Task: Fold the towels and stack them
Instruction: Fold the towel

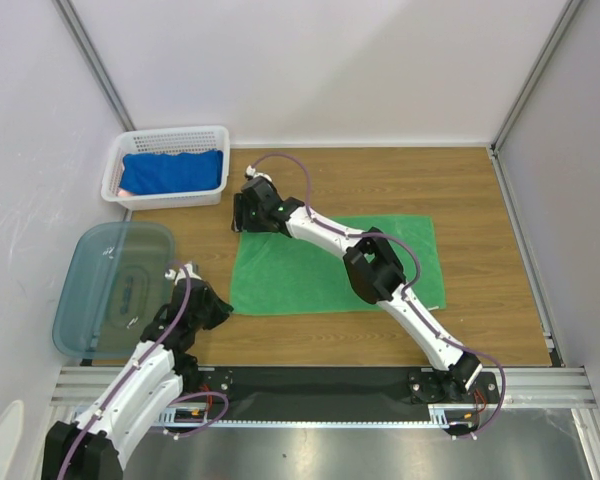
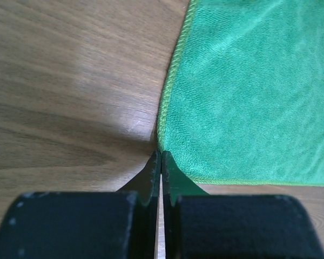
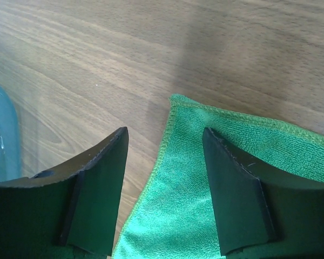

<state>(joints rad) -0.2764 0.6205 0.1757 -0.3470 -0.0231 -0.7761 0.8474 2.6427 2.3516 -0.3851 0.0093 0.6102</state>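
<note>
A green towel (image 1: 330, 265) lies spread flat on the wooden table. My left gripper (image 1: 223, 310) is at its near left corner, and in the left wrist view the gripper (image 2: 161, 154) is shut with the tips pinched on that corner of the green towel (image 2: 248, 91). My right gripper (image 1: 242, 215) hangs over the far left corner. Seen from the right wrist, it (image 3: 164, 130) stands open, a finger on either side of the green towel's (image 3: 189, 189) left edge. A blue towel (image 1: 173, 172) lies crumpled in the basket.
The white perforated basket (image 1: 115, 170) stands at the back left against the wall. A translucent teal tub (image 1: 115, 285) sits at the left edge beside my left arm; its rim (image 3: 0, 135) shows in the right wrist view. White walls enclose the table.
</note>
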